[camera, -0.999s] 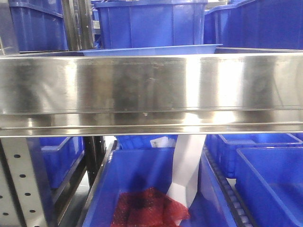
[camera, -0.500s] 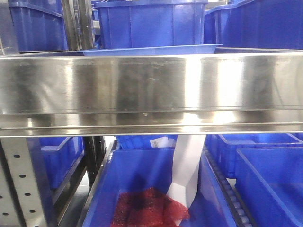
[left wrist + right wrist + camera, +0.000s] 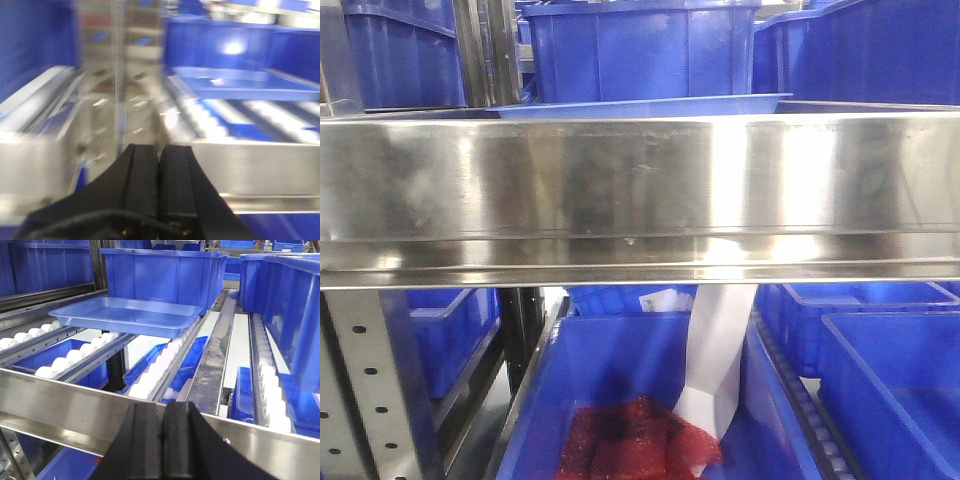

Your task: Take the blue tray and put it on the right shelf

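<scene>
Blue tray (image 3: 122,316) on shelf rollers (image 3: 165,365), well beyond both closed, empty fingers (image 3: 167,440).

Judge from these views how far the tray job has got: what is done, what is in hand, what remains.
Done: the blue tray rests on the white rollers of the steel shelf. In hand: nothing; the left gripper and right gripper are shut and empty, outside the shelf lip. Left: seemingly nothing.

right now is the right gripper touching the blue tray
Apart. The right wrist view shows the right gripper, jaws shut and empty, on the near side of the steel shelf lip, while the blue tray sits farther back on the white rollers.
</scene>
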Robot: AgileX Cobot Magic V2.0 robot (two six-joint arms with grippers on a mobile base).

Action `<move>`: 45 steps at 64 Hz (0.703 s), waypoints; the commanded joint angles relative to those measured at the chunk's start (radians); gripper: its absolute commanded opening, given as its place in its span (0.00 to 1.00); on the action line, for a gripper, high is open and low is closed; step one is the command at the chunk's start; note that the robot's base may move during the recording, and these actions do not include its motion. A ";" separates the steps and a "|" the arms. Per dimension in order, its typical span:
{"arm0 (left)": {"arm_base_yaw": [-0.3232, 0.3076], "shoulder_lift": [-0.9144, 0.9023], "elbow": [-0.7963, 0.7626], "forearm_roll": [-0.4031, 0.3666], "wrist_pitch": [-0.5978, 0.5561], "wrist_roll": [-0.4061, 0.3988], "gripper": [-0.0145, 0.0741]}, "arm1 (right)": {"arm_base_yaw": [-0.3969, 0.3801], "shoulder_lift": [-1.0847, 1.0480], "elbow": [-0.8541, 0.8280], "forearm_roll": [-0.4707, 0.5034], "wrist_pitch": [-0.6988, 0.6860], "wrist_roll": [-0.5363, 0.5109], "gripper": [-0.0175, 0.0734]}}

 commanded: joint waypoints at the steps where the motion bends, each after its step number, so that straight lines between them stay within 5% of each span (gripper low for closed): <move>1: 0.062 -0.016 0.035 -0.043 -0.126 0.010 0.11 | 0.001 0.009 -0.028 -0.018 -0.096 -0.010 0.26; 12: 0.117 -0.013 0.184 -0.048 -0.269 0.010 0.11 | 0.001 0.009 -0.028 -0.018 -0.095 -0.010 0.26; 23: 0.117 -0.013 0.351 -0.018 -0.549 0.008 0.11 | 0.001 0.009 -0.028 -0.018 -0.095 -0.010 0.26; 28: 0.115 -0.013 0.344 0.043 -0.519 -0.010 0.11 | 0.001 0.009 -0.028 -0.018 -0.095 -0.010 0.26; 45: 0.115 -0.013 0.345 0.043 -0.521 -0.060 0.11 | 0.001 0.009 -0.028 -0.018 -0.094 -0.010 0.26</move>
